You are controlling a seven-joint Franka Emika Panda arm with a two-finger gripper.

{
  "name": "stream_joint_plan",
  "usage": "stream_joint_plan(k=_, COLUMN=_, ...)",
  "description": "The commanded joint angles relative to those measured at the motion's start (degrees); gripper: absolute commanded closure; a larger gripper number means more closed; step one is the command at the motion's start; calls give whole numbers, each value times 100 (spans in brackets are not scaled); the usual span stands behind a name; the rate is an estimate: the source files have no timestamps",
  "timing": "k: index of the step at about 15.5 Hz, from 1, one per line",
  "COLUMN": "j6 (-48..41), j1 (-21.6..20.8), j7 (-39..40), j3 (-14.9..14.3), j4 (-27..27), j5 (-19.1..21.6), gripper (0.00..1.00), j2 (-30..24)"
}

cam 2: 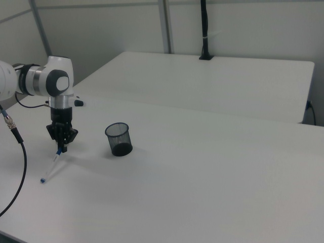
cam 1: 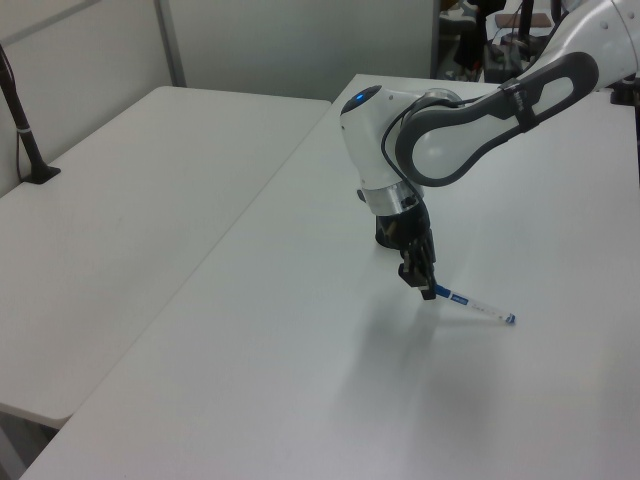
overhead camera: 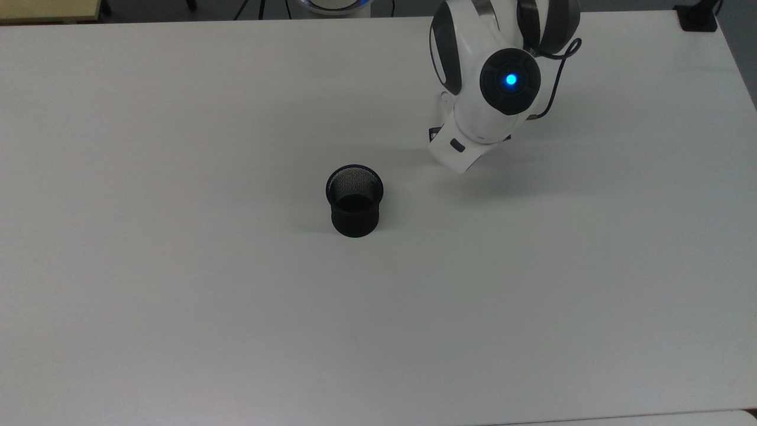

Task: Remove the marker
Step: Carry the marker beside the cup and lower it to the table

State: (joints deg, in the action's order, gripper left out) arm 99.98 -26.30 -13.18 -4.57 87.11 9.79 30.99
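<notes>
**Caller:** White tabletop all the way across, with a second white table alongside in the left view and pale partition walls behind. Now, the marker: where is it?

**Spotter:** Out of the cup. In the left view it slants from the gripper down to the top view's table, blue cap end pinched between the fingers, small blue far end low on or right at the surface toward the left view's right. The right view has the marker slanting down toward the right view's lower left, tip by the tabletop.

**Caller:** And the fingers?

**Spotter:** Pressed in on the capped end, gripper pointing down at a slight tilt, close above the table. I can't tell whether the low tip actually touches.

**Caller:** The black mesh cup?

**Spotter:** Upright, mouth open, nothing standing in it from above. In the right view the cup sits to the right view's right of the gripper, near but apart. In the left view it is mostly behind the wrist.

**Caller:** The arm itself?

**Spotter:** From the top view, the white arm with its blue light hangs over the table up and to the top view's right of the cup, covering the fingers and pen. A dark cable loops down at the right view's left edge, and a black post stands on the far table.
</notes>
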Motion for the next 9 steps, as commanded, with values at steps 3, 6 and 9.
stream_joint_plan(k=3, j6=408, j1=-33, j7=-343, j3=-44, j4=-54, j5=-21, gripper=34, j2=126)
stream_joint_plan(k=6, j6=408, j1=-33, j7=-361, j3=-53, j4=-80, j5=-39, gripper=16, j2=117)
stream_joint_plan(k=9, j6=373, j1=-24, j7=-361, j3=-53, j4=-115, j5=-144, gripper=6, j2=-14)
